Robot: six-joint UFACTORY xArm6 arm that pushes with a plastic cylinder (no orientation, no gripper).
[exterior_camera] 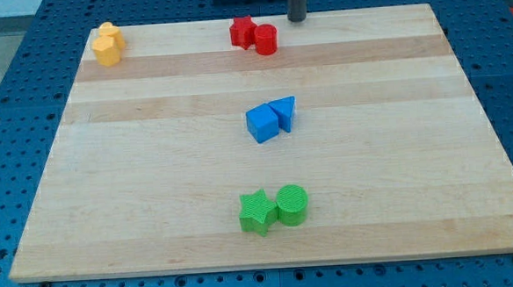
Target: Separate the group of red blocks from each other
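Note:
A red star block and a red cylinder sit touching each other near the view's top edge of the wooden board, the star to the left. My tip stands at the board's top edge, just right of and slightly above the red cylinder, a small gap apart from it.
Two yellow blocks sit together at the top left corner. A blue cube and a blue triangular block touch at the board's middle. A green star and a green cylinder touch near the bottom. Blue perforated table surrounds the board.

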